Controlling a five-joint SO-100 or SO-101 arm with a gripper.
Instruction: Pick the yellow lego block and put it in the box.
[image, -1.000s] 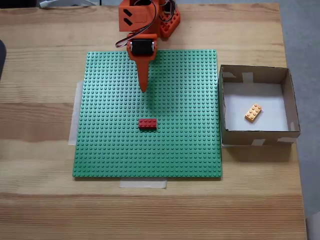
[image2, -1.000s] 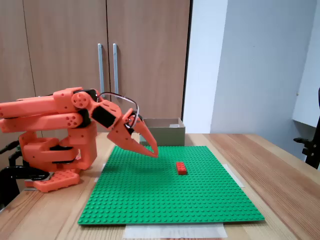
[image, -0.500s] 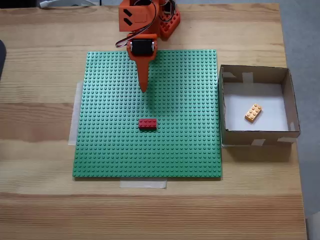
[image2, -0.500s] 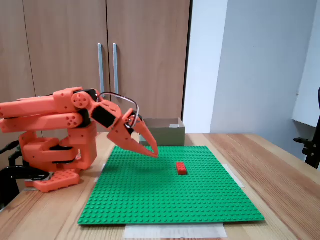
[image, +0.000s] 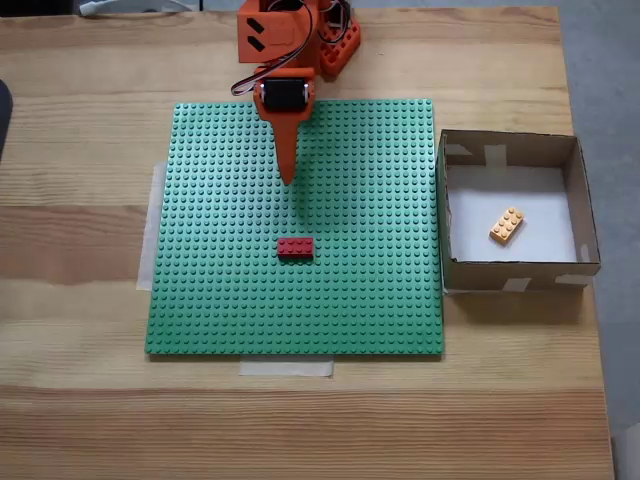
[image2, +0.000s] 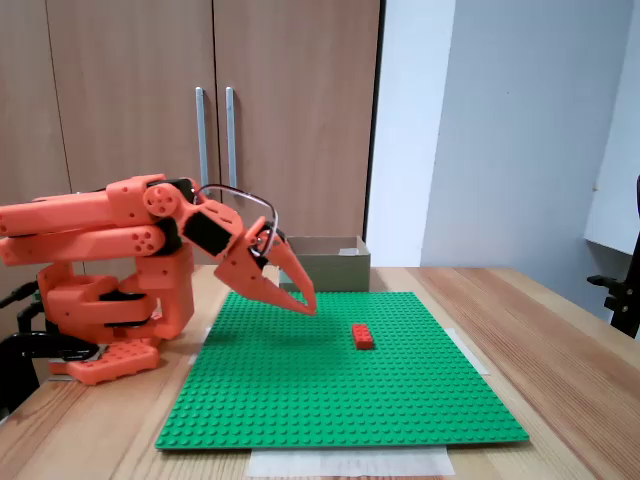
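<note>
Closing stage of the pick-and-place task. The yellow lego block (image: 507, 225) lies flat on the white floor of the box (image: 515, 277), well to the arm's own left in the top-down fixed view, so the placing step appears done. The pincer (image: 288, 178) is closed and empty; in the side fixed view its tip (image2: 308, 308) hangs just above the green baseplate (image: 370, 300), with the arm folded back toward its base. The next move, if any, calls only for parking the arm; no further grasp seems needed.

Count: one yellow block, in the box; one red brick (image: 295, 247), on the baseplate just ahead of the pincer tip; one box, beside the baseplate's edge; one baseplate, taped to the wooden bench (image: 80, 400).
</note>
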